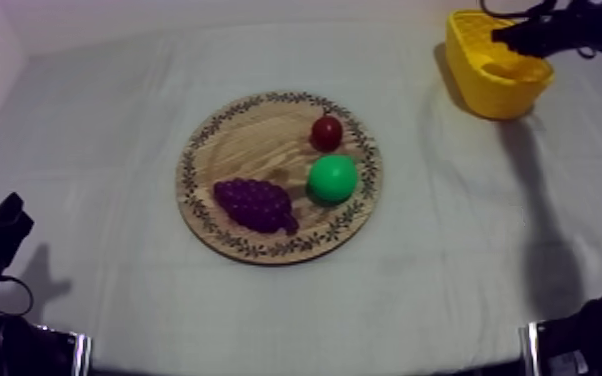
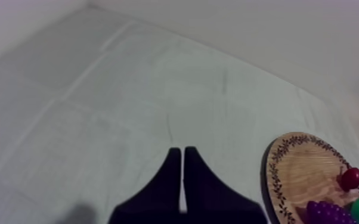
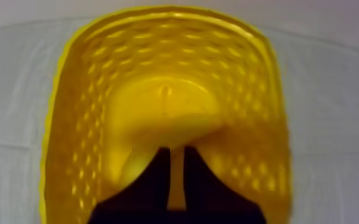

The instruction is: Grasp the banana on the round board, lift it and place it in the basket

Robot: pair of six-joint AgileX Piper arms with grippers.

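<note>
The banana (image 3: 170, 126) is inside the yellow basket (image 3: 68, 101), below its rim and just past the tip of the right gripper (image 3: 176, 151), which hangs over the basket's open mouth. Whether that pincer grasps the banana or is released I cannot tell, as yellow fruit against yellow plastic hides the contact. So I cannot say if the step in hand is the drop or the pull back from the basket. To finish well, once the banana is free, lift straight up, clear of the basket's walls, since a light basket could tip or slide if snagged. The left gripper (image 2: 178, 151), far from the basket, is clenched on nothing. The wooden board (image 1: 255, 135), well apart from the basket, carries grapes (image 1: 255, 205), a round green fruit (image 1: 332, 178) and a small red fruit (image 1: 326, 131). No brand, label or writing can be read anywhere
</note>
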